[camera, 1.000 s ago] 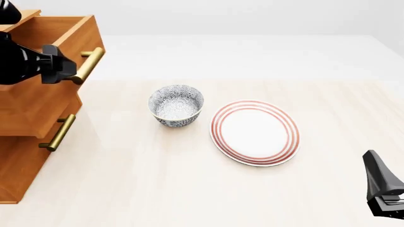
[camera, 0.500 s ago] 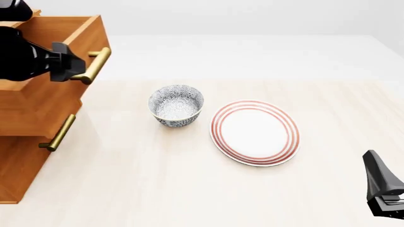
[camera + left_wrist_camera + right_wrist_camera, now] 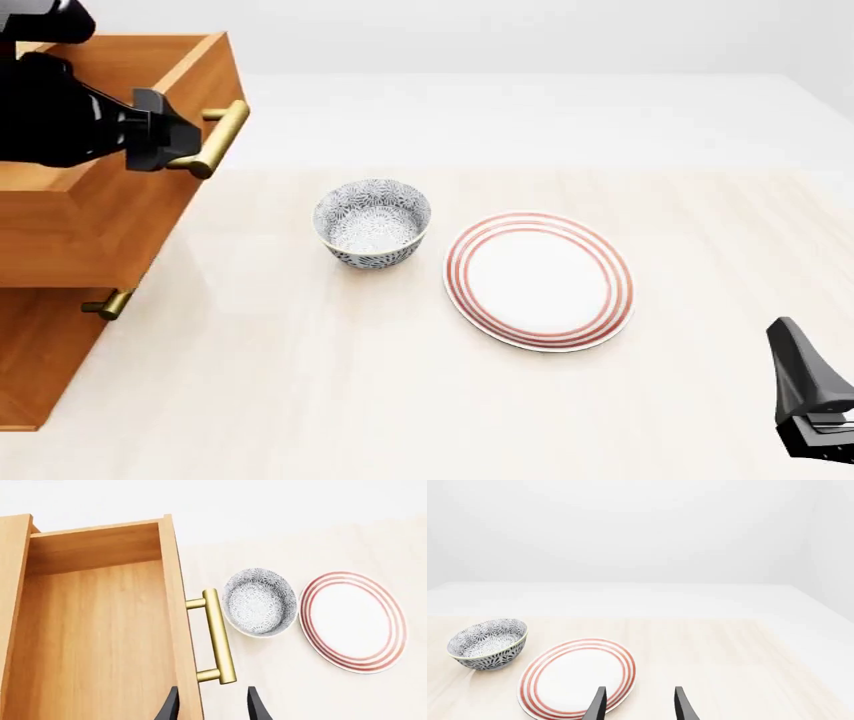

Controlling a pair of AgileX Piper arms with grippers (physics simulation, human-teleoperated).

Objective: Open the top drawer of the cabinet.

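The cabinet (image 3: pixel 40 360) stands at the table's left edge. Its top drawer (image 3: pixel 80 230) is pulled well out toward the table's middle, and the left wrist view looks down into its bare wooden inside (image 3: pixel 93 640). The brass handle (image 3: pixel 230 122) (image 3: pixel 217 630) sticks out from the drawer front. My left gripper (image 3: pixel 171 135) (image 3: pixel 212 707) sits at the handle's near end with its fingers apart, one on each side of the drawer front and bar. My right gripper (image 3: pixel 807 400) (image 3: pixel 639 705) rests open at the near right, holding nothing.
A patterned blue-white bowl (image 3: pixel 372 222) stands right of the drawer, close to the handle. A red-ringed white plate (image 3: pixel 538 280) lies beside it. A lower drawer's brass handle (image 3: pixel 110 303) peeks out under the pulled-out drawer.
The top drawer has slid further out to the right, and my left gripper moved with the handle. The drawer now covers most of the lower handle. The right arm stayed still.
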